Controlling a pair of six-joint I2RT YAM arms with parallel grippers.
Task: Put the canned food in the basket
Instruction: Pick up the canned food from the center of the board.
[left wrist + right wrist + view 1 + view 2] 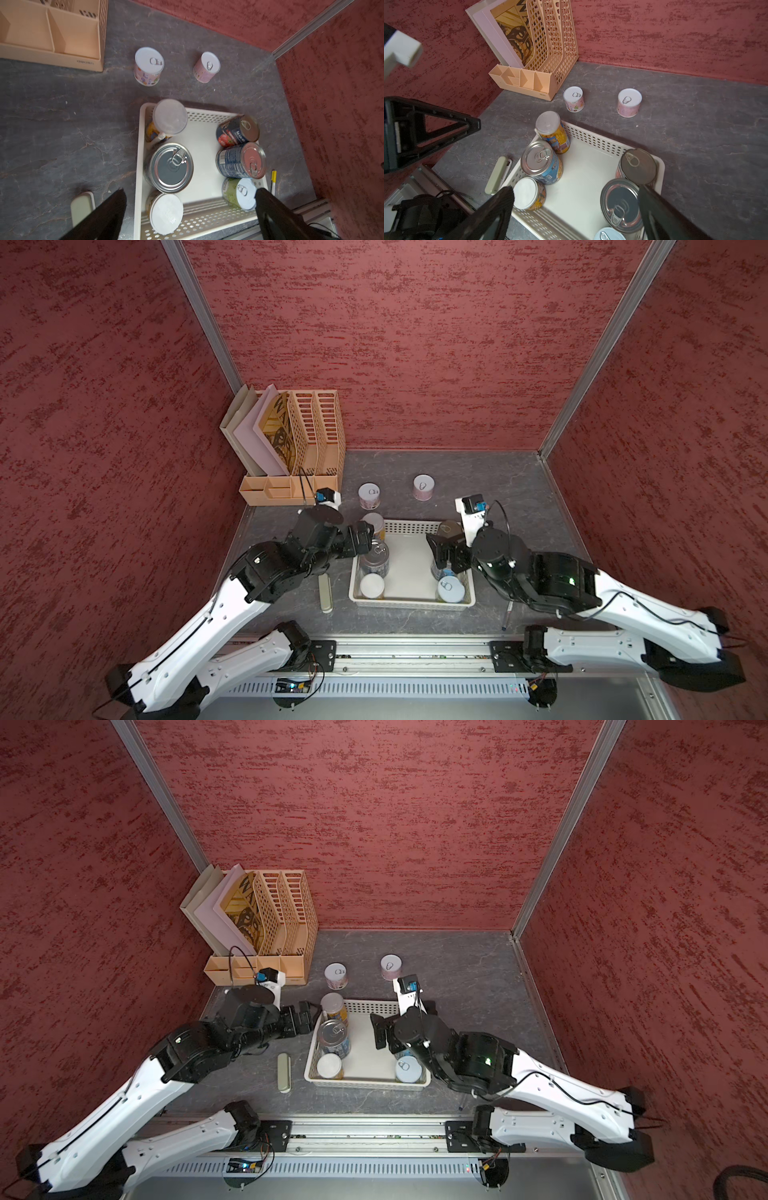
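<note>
Nearest the lens, a metal rail (415, 655) runs along the front edge of the grey surface (511, 489) and carries both arm bases. From its left end the left arm (195, 630) reaches in toward the middle. Behind it, in the far left corner, stands a tan organizer (320, 435) with folders in its leftmost slot. A flat beige case (326, 593) lies on the surface just left of the basket (411, 602). The left pincer (365, 539) hangs over the basket's left wall, its jaws spread wide and holding nothing.

Six cans stand in the basket. Along its left wall, from far to near, are a yellow can (374, 524) with a clear lid in the far corner, a blue can (375, 558) with a bright metal top, and a white-lidded can (372, 585) in the near corner. Two more are outside, upright on the surface beyond the basket's far wall and well apart from each other: the left tin (370, 495) and the right tin (424, 487), both with white pull-tab tops.

Along the right wall, from far to near, are a red can (239, 131), a dark-blue can (241, 160) and a green tin (245, 192). The right pincer (444, 549) hangs above these, jaws wide apart and empty. A pen (506, 614) lies on the surface just right of the basket, beneath the right arm (644, 614).
</note>
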